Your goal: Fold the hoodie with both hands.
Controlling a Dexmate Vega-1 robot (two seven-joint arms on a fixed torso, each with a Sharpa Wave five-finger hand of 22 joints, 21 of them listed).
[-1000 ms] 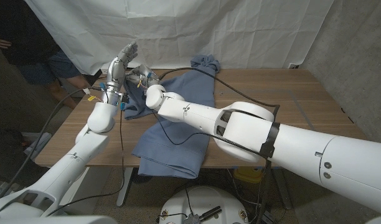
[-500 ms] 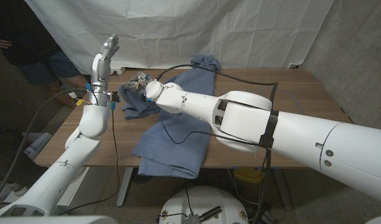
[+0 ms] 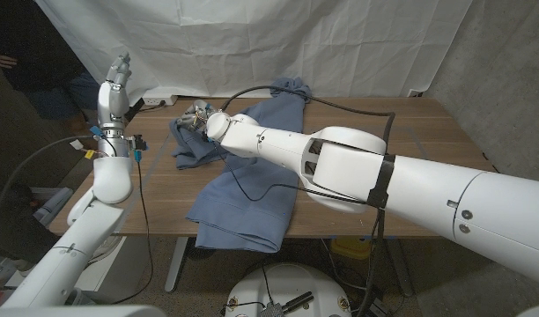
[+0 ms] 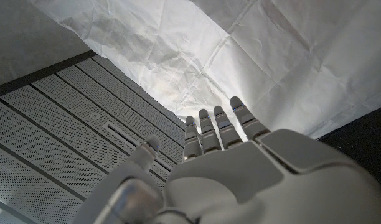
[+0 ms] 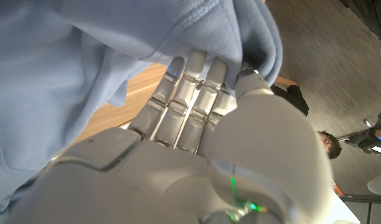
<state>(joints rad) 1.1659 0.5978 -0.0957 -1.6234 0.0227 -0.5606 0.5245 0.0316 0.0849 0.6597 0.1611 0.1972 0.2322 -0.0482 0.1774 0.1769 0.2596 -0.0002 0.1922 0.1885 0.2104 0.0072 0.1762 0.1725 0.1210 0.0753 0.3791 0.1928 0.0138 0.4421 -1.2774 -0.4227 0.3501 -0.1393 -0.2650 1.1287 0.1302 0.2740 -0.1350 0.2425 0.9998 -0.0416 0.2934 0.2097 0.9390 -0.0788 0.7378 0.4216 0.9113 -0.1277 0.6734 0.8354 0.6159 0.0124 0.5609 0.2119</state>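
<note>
the blue hoodie (image 3: 247,167) lies spread along the wooden desk (image 3: 410,141), its hood bunched at the far edge and its hem hanging over the near edge. my right robot hand (image 3: 199,117) is at the hoodie's left side, on the folded sleeve part there; in the right wrist view my fingers (image 5: 190,87) press up against a rolled edge of the blue cloth (image 5: 84,56), with the thumb on the fabric beside them, so i take this robot hand as gripping the hoodie. my left robot hand (image 3: 118,72) is raised off the desk, out past its left end and well apart from the hoodie, holding nothing; in the left wrist view its fingers (image 4: 218,127) reach out straight and close together.

a white crumpled sheet (image 3: 252,40) hangs behind the desk, with a grey wall to the right. a person (image 5: 324,146) shows in the right wrist view.

since half a second ago my left robot hand has swung further left and away from the hoodie, while my right robot hand has stayed on the sleeve.
</note>
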